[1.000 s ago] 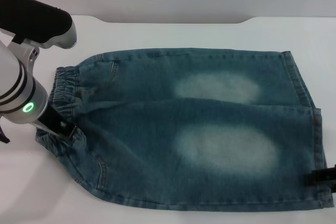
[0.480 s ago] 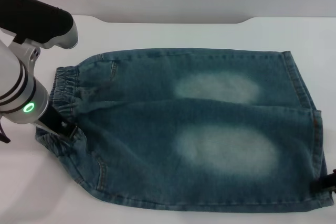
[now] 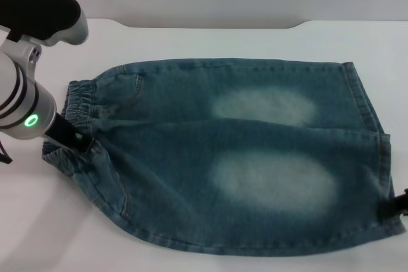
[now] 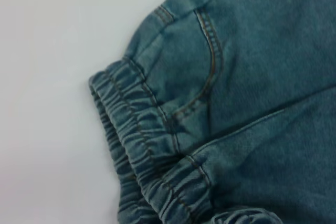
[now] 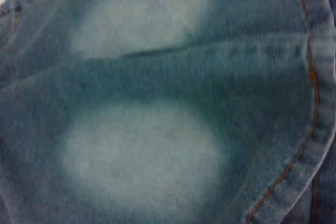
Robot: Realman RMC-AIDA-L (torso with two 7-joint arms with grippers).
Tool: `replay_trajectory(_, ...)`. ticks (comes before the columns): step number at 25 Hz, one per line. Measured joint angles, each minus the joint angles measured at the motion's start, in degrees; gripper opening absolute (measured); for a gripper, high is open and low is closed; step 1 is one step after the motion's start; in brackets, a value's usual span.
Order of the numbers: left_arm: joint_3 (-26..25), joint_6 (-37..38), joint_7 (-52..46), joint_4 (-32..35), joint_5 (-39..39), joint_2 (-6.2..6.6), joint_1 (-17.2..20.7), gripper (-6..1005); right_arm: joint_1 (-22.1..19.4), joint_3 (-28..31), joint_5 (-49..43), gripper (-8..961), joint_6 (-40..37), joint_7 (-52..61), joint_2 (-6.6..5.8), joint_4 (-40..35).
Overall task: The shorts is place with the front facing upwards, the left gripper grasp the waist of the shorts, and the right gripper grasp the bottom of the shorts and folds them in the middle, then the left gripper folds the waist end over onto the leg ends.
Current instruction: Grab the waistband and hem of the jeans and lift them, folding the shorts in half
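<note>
White table (image 3: pixel 210 39): shorts (image 3: pixel 236 157) span left gripper (image 3: pixel 75 143) to right gripper (image 3: pixel 396 206).

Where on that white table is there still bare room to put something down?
Bare table runs behind the shorts, and at the near left corner below the left gripper. The shorts fill the middle; the right gripper crowds the right edge.

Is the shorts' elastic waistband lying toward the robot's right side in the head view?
No, the shorts have their waistband on the left, beside the left gripper.

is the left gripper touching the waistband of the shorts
Touching. In the head view the left gripper sits in the bunched waistband of the shorts, with denim gathered around it.
</note>
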Motion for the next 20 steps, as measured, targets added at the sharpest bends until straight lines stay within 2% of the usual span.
replay_trajectory(6, -1.7, 2.7, 0.4, -1.1, 0.1, 0.08, 1.2, 70, -0.3, 1.8, 0.2, 24, 0.0, -0.5, 0.07, -7.6)
replay_trajectory(13, -4.6, 8.7, 1.5, -1.8, 0.1, 0.14, 3.5, 70, 1.5, 9.5, 1.4, 41, -0.6, -2.6, 0.09, -15.3)
replay_trajectory(20, -5.6, 15.0, 2.3, -0.9, -0.2, 0.02, 4.4, 71, 3.7, 13.1, 2.0, 58, -4.0, -5.7, 0.23, -16.4)
